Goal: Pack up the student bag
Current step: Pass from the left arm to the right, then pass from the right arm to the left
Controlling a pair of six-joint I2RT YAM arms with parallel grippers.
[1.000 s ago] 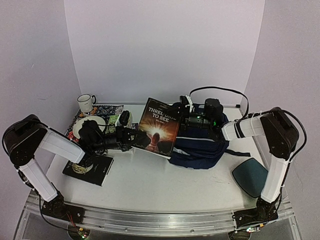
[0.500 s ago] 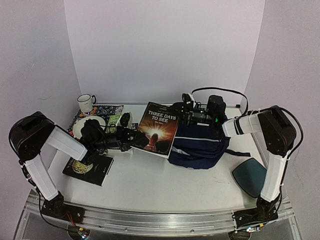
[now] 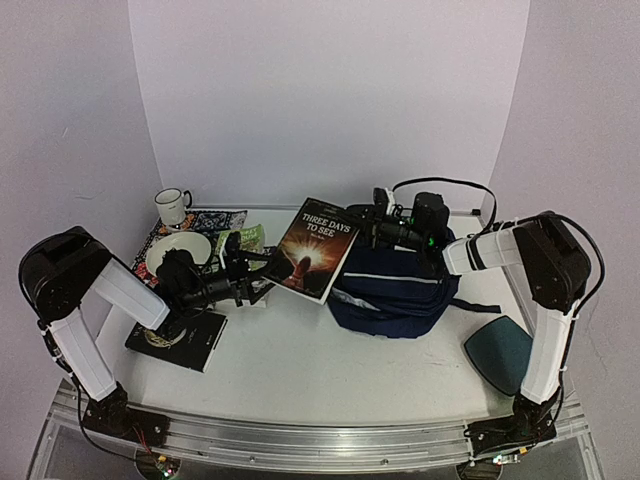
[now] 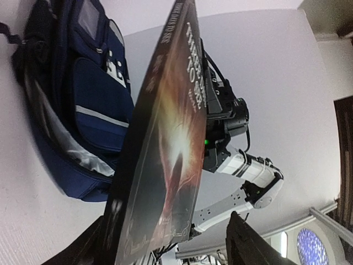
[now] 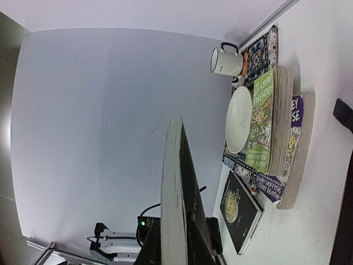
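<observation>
Near edge of bench [image 3: 330, 375]: both arm bases. Just past them, at 4 o'clock of bench centre, 1 flat teal pad [image 3: 500, 352]. At 8 o'clock, 1 black booklet [image 3: 180, 335] w/ gold emblem, lying flat.

Mid bench: left fingers [image 3: 260, 281] are spread, one each side of the book's lower end. Left wrist view shows a gap on one side, so not clamping, I'd say. The book [image 3: 315, 248], 1 of it, "Three Days to See", sits tilted w/ cover up, long axis approx 7→1 o'clock. Right fingers [image 3: 378, 228] are pressed tight on its far end, at the 1 o'clock corner. Right wrist view shows it edge-on, running straight out from them.

Key relation: student bag [image 3: 400, 292], 1, navy w/ white piping, lies at 6 o'clock of the right fingers, just beside and below them. Its long axis runs approx 9→3. The book's right edge overlaps it in top view; contact unclear. Right arm is much nearer the bag than left and it has the book, so the packing move is prob. the right arm's: swing the book toward 4–5 o'clock and feed it into the bag mouth. Whether the mouth is unzipped, can't tell.

Far left, 10 o'clock: 1 white plate [image 3: 178, 250] beside a stack of 2 books [image 3: 240, 240] (green over purple, per right wrist view). Also 1 patterned mat [image 3: 215, 218], then 1 white mug [image 3: 172, 205] at the back.
</observation>
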